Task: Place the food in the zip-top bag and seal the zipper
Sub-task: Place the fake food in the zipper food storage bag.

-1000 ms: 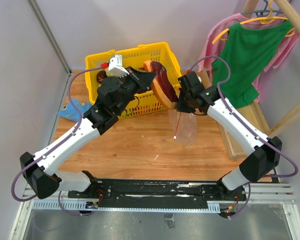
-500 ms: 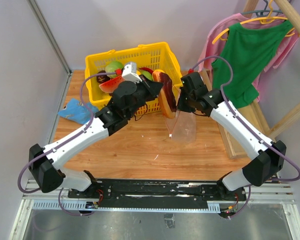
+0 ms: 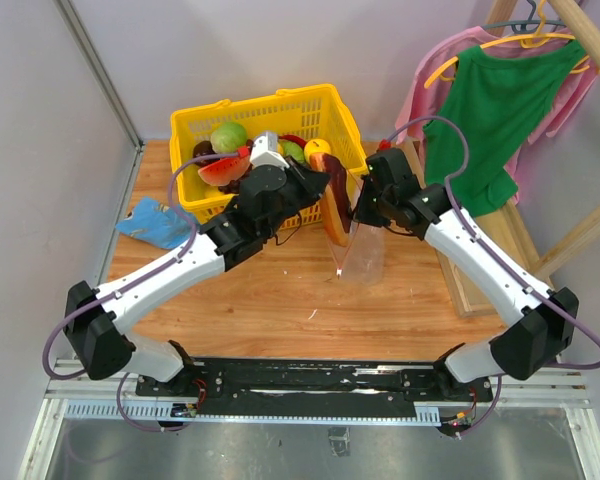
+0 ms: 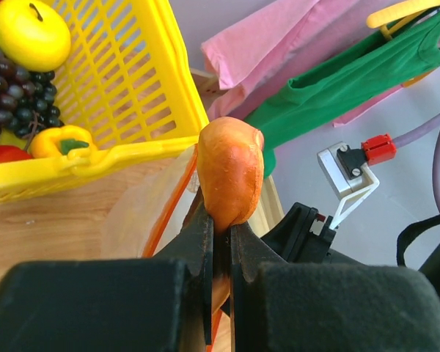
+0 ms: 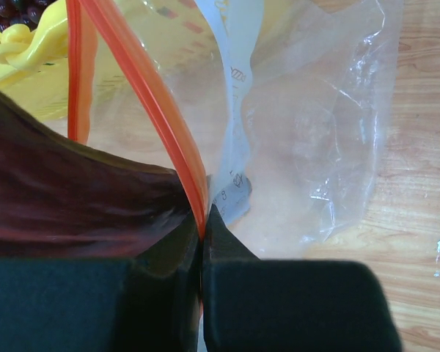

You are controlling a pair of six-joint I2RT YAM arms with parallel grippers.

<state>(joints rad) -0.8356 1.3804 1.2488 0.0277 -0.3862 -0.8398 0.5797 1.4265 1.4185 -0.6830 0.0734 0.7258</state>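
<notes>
Here your left gripper [image 4: 221, 229] is clamped on the orange-rimmed, dark red plastic food slice [image 4: 231, 172], poised edge-down at the mouth of the clear crinkly zip-top bag [image 5: 315, 132]. Your right gripper [image 5: 202, 220] pinches its red-orange zipper strip [image 5: 150, 95], holding 1 lip up, likely so the slice can slide in.

Yellow basket [image 3: 315, 108] stood at table [image 3: 270, 290] back, green cabbage [image 3: 229, 135] inside. Blue cloth [image 3: 150, 222] lay left of basket. Green shirt [image 3: 490, 110] and pink shirt [image 3: 428, 85] hung from wooden rack [image 3: 590, 40] at right, beside table.
</notes>
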